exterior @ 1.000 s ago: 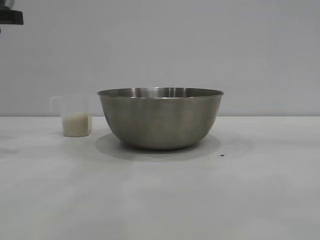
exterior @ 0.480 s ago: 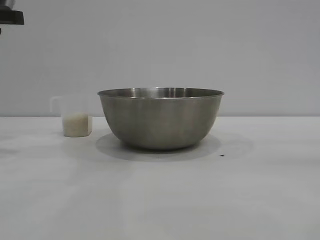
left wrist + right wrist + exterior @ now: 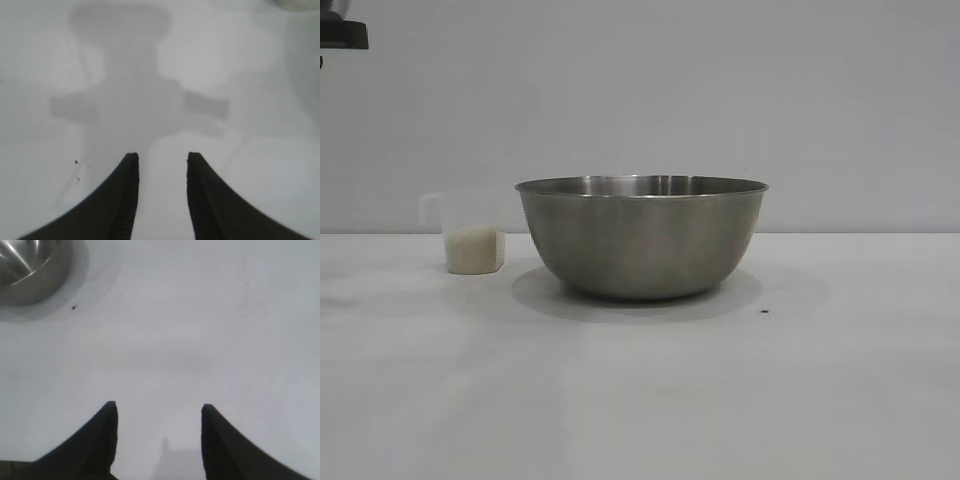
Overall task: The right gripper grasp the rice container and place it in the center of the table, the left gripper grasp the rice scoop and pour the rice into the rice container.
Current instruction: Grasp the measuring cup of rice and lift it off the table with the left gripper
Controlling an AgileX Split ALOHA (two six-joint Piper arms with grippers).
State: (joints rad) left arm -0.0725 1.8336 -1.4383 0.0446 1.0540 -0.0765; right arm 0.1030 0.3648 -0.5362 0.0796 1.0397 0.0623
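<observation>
I'm seeing the rice container [image 3: 641, 238] sitting upright mid-table [image 3: 640, 400], nothing gripping it. The rice scoop [image 3: 470, 235] is standing just beside the rice container on its left in the exterior view, not touching, with rice [image 3: 473, 249] filling its lower part. The left gripper [image 3: 162, 159] is hanging over bare table away from the rice container, fingers apart and empty. The right gripper [image 3: 159, 407] is pointing at bare table well off the rice container, fingers apart, holding nothing.
</observation>
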